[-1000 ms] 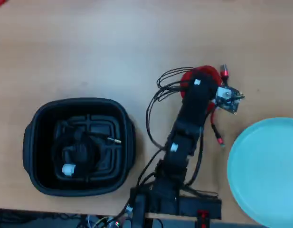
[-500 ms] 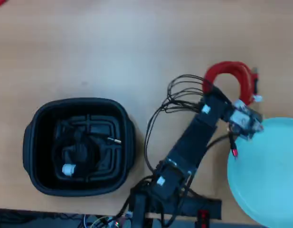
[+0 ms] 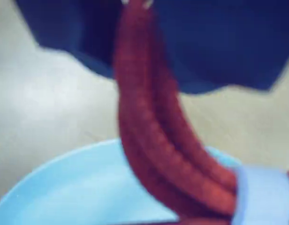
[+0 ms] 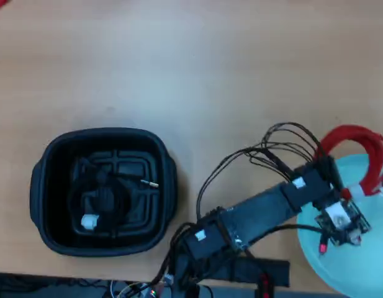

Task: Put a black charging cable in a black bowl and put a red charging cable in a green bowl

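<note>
Now, tabletop point(image 4: 179, 62): pale wood, carrying both bowls.
Black bowl point(image 4: 42, 186): left in the overhead view, black charging cable point(image 4: 104, 198) coiled inside.
Green bowl point(image 4: 346, 267): right edge.
Red charging cable point(image 4: 359, 146): dangling over its rim.
End effector point(image 3: 135, 3): clamped on that red coil.

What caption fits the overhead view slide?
Gripper carries red charging cable over green bowl; black charging cable lies in black bowl.
</note>
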